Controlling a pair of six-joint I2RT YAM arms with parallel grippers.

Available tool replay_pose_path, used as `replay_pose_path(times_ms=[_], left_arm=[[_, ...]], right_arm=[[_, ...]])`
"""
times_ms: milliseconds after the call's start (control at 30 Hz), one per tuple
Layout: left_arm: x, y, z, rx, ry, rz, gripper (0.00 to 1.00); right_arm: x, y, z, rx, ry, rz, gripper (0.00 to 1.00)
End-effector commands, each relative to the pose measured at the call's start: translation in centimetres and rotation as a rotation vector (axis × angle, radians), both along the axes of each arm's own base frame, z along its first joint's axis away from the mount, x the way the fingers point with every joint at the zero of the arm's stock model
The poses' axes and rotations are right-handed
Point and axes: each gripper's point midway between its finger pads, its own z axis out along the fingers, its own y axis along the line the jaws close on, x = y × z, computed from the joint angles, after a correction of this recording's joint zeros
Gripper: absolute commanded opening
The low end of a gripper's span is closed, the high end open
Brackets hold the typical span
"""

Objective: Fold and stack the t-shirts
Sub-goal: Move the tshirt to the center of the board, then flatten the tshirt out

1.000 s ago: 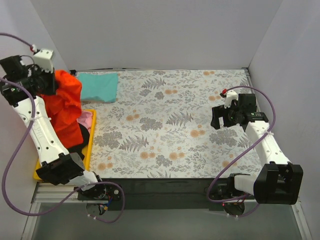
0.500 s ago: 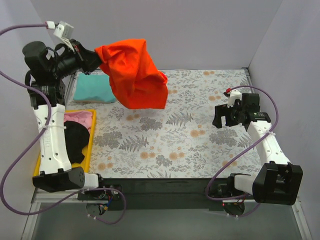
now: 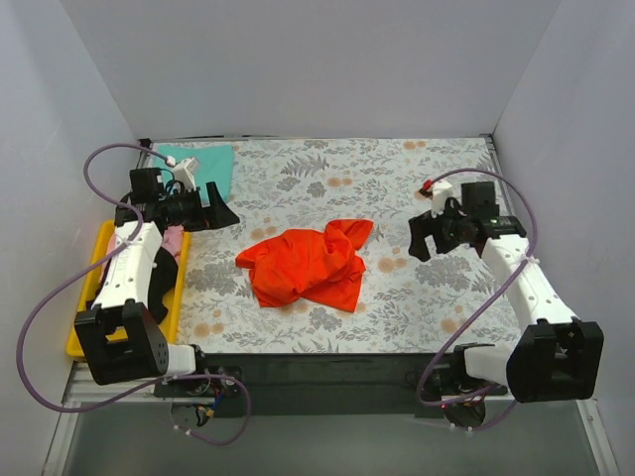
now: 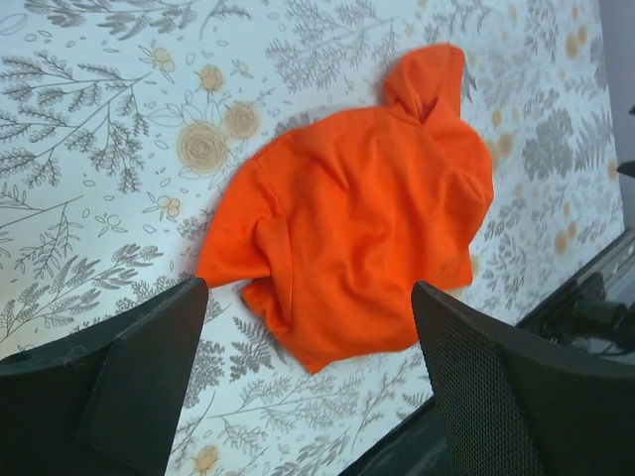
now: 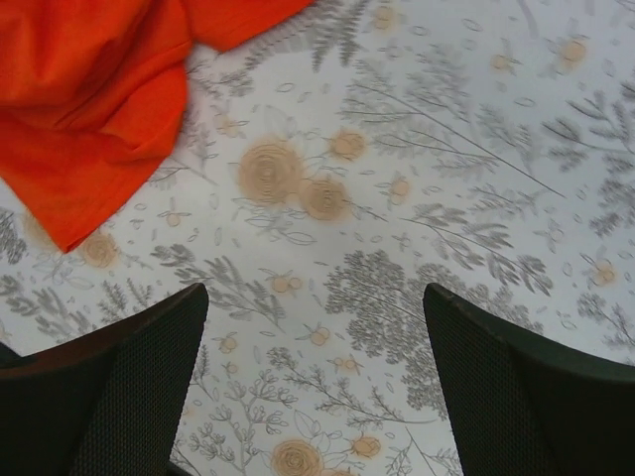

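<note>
Hovering with its jaws spread wide and nothing between them, the left gripper (image 3: 223, 211) sits above the floral cloth (image 3: 397, 178) near its left edge, pointed toward the orange-red shirt (image 3: 308, 266). The right gripper (image 3: 429, 236) is likewise spread and empty, off the shirt's right side and apart from it. The shirt lies in a crumpled heap around the middle of the cloth, with one bunched end sticking out toward the far right and its near-right edge lying flat, so a straight hem and corner show cleanly. Behind the left arm, a teal shirt (image 3: 203, 164) lies flat in the far-left corner. A pink shirt (image 3: 174, 238) and a black shirt (image 3: 164, 270) sit in the yellow tray (image 3: 84, 297). The likely trouble from here is a blind pinch into the heap. Fingers closing on a doubled fold would lift several layers at once and tighten the tangle, and a low grab could catch the floral cloth and drag it.
</note>
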Motion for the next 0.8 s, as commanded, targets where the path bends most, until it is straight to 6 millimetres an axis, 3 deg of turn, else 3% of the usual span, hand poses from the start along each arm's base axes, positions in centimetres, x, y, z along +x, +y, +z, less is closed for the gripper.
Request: replay_pose_path(times_ms=[0, 167, 267, 400, 567, 767], left_arm=[[-2.4, -0.6, 1.1, 0.057, -0.075, -0.144, 0.83], [-4.1, -1.2, -3.2, 0.091, 0.06, -0.266, 0.72], [-4.8, -1.3, -6.0, 0.132, 0.155, -0.277, 0.66], [-3.9, -1.2, -8.0, 0.224, 0.175, -0.25, 0.61], [-3.8, -1.7, -10.8, 0.311, 0.259, -0.267, 0.6], [-3.4, -2.2, -12.8, 0.355, 0.296, -0.257, 0.61]], right_arm=[[-1.9, 4.2, -0.9, -0.114, 0.008, 0.225, 0.95], [-2.1, 6.5, -2.5, -0.152, 0.059, 0.312, 0.84], [-2.6, 9.1, -3.1, -0.134, 0.098, 0.377, 0.79], [-3.7, 12.4, -4.7, -0.135, 0.146, 0.463, 0.69], [-5.0, 14.8, -6.2, -0.196, 0.116, 0.549, 0.58], [-7.7, 17.3, -8.1, -0.301, 0.061, 0.682, 0.55]])
